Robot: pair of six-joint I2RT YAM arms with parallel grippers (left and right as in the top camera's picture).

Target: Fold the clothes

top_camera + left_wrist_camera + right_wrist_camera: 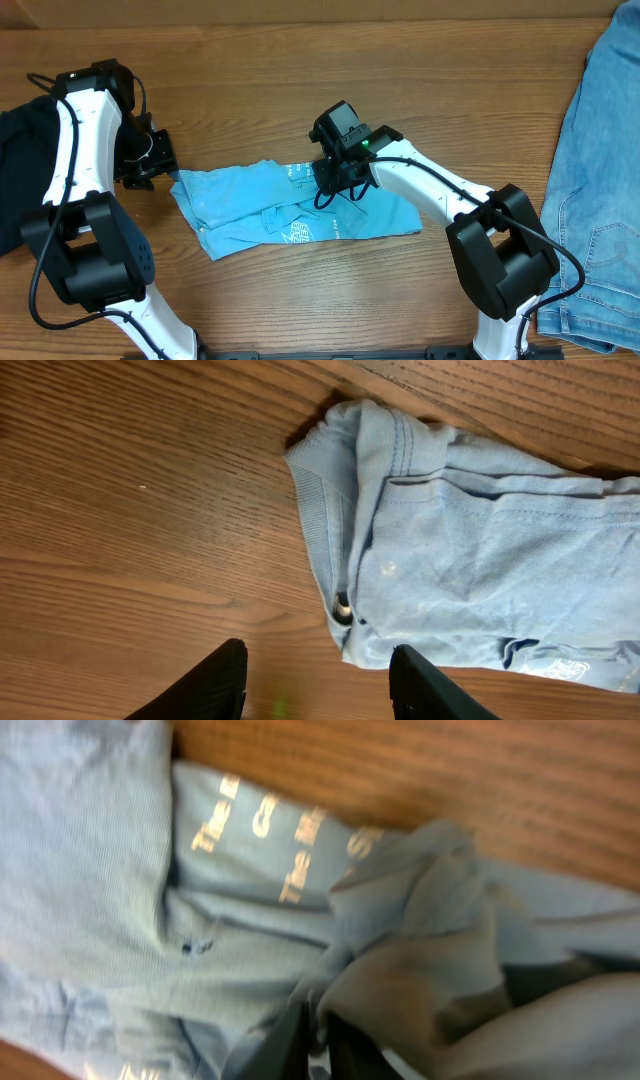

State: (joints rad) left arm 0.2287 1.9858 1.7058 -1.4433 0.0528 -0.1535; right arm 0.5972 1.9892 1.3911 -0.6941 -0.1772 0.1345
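The light sky-blue T-shirt (270, 205) lies crumpled across the middle of the table, with lettering showing near its top and lower middle. My left gripper (150, 170) is open and empty just off the shirt's left edge; in the left wrist view its fingers (318, 685) straddle bare wood beside the shirt's folded hem (450, 550). My right gripper (335, 180) is shut on a pinch of the T-shirt's cloth near its upper middle; in the right wrist view the fingers (320, 1040) hold bunched fabric (420, 950) lifted off the flat part.
Faded blue denim jeans (595, 160) lie along the right edge of the table. A black garment pile (22, 170) sits at the far left, behind my left arm. The wooden table (300, 70) shows beyond the shirt.
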